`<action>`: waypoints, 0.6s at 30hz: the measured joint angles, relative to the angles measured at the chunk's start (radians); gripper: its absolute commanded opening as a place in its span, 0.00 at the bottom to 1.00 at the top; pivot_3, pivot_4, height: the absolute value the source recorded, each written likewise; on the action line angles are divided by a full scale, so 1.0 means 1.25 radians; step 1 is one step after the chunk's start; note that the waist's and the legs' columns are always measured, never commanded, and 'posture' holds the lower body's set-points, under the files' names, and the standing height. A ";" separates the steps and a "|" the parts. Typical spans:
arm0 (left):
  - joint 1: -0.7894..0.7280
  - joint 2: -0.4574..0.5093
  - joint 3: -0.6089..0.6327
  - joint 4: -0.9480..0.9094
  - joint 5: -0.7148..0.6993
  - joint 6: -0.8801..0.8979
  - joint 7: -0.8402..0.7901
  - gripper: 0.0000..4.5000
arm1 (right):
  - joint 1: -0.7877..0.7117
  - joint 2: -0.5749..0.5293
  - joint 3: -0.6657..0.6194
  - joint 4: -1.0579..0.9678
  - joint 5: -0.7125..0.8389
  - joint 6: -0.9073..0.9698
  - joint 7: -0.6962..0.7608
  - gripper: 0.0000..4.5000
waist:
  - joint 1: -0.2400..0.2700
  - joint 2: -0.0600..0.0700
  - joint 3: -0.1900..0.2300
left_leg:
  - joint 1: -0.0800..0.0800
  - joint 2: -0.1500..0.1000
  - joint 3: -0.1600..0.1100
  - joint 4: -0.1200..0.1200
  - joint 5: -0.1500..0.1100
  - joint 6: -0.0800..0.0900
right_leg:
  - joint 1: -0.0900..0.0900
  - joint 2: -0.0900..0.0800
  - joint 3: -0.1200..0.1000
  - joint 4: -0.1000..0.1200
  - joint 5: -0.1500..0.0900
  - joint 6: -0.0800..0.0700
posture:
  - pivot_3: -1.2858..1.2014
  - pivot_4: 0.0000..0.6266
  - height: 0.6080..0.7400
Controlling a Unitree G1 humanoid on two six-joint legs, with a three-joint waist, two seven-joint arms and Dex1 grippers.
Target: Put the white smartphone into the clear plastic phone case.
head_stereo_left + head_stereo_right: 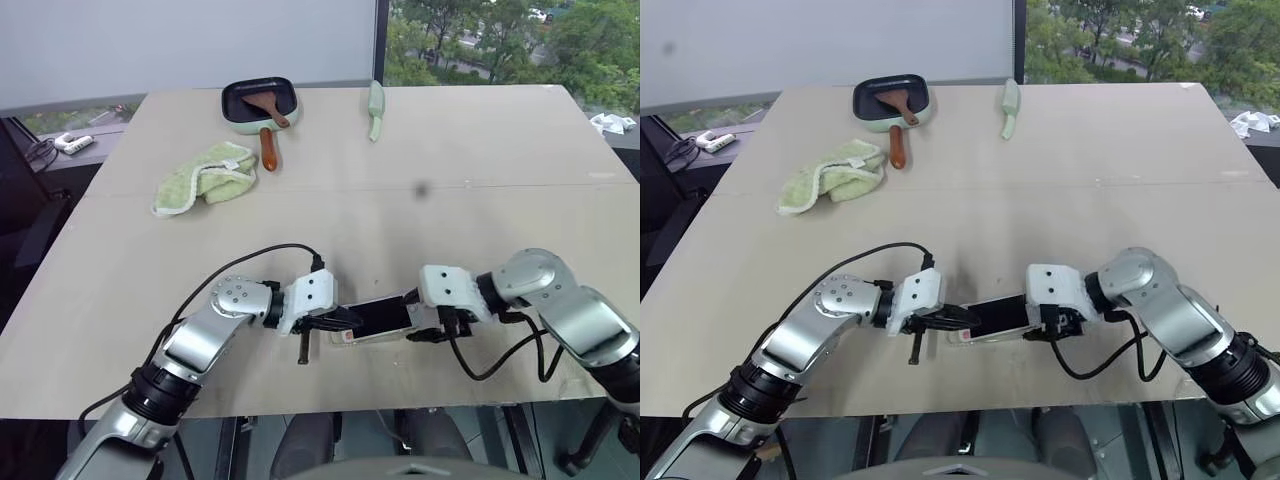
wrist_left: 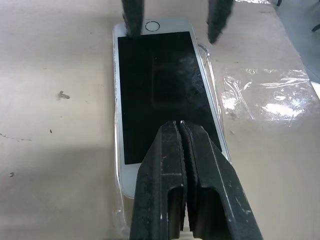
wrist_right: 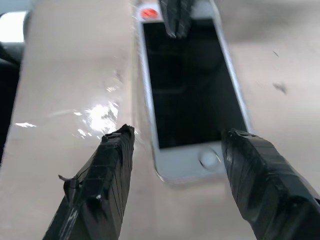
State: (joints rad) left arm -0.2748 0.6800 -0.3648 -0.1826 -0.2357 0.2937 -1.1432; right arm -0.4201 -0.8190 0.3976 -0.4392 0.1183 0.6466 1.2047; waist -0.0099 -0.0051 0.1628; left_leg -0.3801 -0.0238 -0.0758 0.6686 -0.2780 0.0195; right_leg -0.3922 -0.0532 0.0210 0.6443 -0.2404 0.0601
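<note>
Slick, stiff phone (image 2: 160,95) lying in flimsy case (image 2: 216,107): left tool (image 2: 180,125) clenched on glass, right tool (image 3: 177,137) released; best gripped by edges.

no readable text, labels, brands or numbers on anything

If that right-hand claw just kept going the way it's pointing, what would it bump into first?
Most likely the white smartphone: the right gripper points down at its home-button end, open fingers either side of it. Beyond, the shut left gripper rests over the screen. Depth is hard to judge; the fingers might meet the table beside it.
</note>
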 measured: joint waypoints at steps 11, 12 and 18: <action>-0.015 -0.002 -0.004 0.027 0.006 -0.022 -0.020 0.00 | 0.035 0.014 -0.041 -0.044 0.071 0.069 -0.058 0.02 | -0.001 0.001 -0.002 | 0.000 0.000 0.000 0.000 0.000 0.000 | 0.000 0.000 0.000 0.000 0.000 0.000 | 0.52 0.24 1.00; -0.017 -0.002 -0.005 0.030 0.006 -0.026 -0.023 0.00 | 0.036 0.017 -0.041 -0.046 0.075 0.072 -0.062 0.02 | -0.001 0.001 -0.002 | 0.000 0.000 0.000 0.000 0.000 0.000 | 0.000 0.000 0.000 0.000 0.000 0.000 | 0.52 0.24 1.00; -0.027 -0.005 -0.010 0.045 0.014 -0.047 -0.034 0.00 | 0.052 0.048 -0.048 -0.050 0.119 0.073 -0.086 0.02 | 0.000 0.001 -0.002 | 0.000 0.000 0.000 0.000 0.000 0.000 | 0.000 0.000 0.000 0.000 0.000 0.000 | 0.52 0.24 1.00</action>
State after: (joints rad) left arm -0.3082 0.6740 -0.3771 -0.1264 -0.2175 0.2352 -1.1860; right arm -0.3556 -0.7591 0.3371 -0.5023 0.2670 0.7384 1.0976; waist -0.0099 -0.0042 0.1602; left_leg -0.3800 -0.0238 -0.0759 0.6685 -0.2780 0.0196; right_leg -0.3920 -0.0530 0.0209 0.6442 -0.2404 0.0602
